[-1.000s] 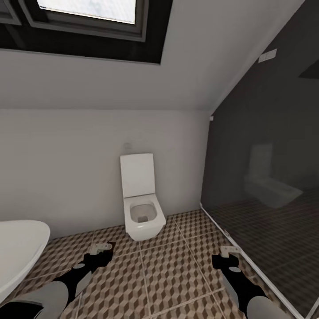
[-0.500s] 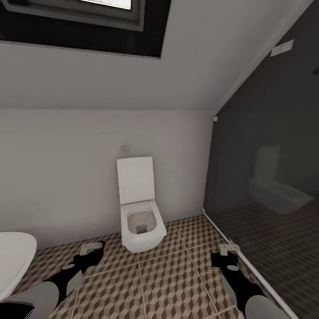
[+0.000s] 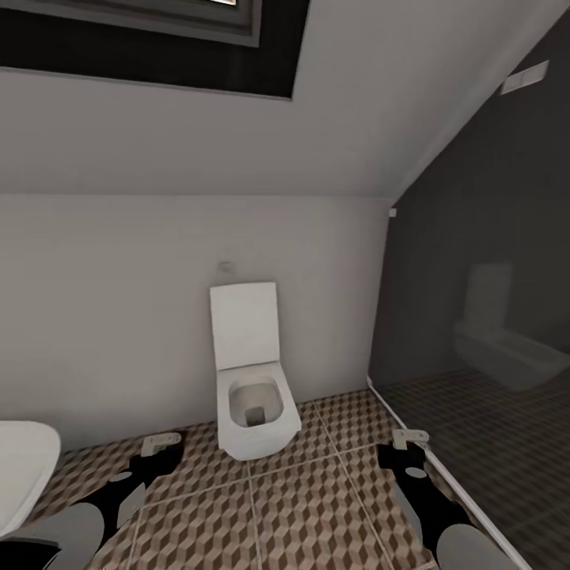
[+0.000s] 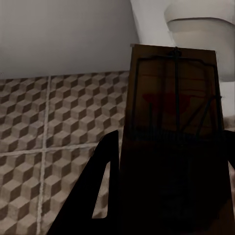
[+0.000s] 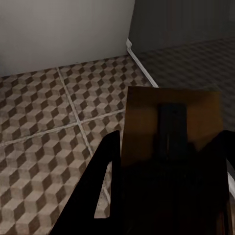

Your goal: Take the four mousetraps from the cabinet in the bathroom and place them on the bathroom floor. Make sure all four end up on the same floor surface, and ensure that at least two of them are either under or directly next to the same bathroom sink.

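Each of my grippers is shut on a mousetrap. In the head view the left gripper (image 3: 162, 450) is low at the left over the cube-patterned bathroom floor (image 3: 301, 507), with a pale mousetrap (image 3: 161, 441) at its tip. The right gripper (image 3: 405, 450) is low at the right, holding another mousetrap (image 3: 412, 436). The left wrist view has a tan board with wire parts and a red spot, the mousetrap (image 4: 172, 112), between the dark fingers. In the right wrist view a second mousetrap (image 5: 171, 122) sits the same way above the floor (image 5: 49, 147). The cabinet is out of view, but the sink shows in part at the lower left.
A white toilet (image 3: 252, 396) with its lid up stands against the white wall straight ahead. A white sink rim (image 3: 20, 475) curves in at the lower left. A dark glass partition (image 3: 491, 317) with a white base strip runs along the right.
The whole picture has shifted: the camera moved slightly forward, so the sink slid further out at the left. Both grippers keep their mousetraps.
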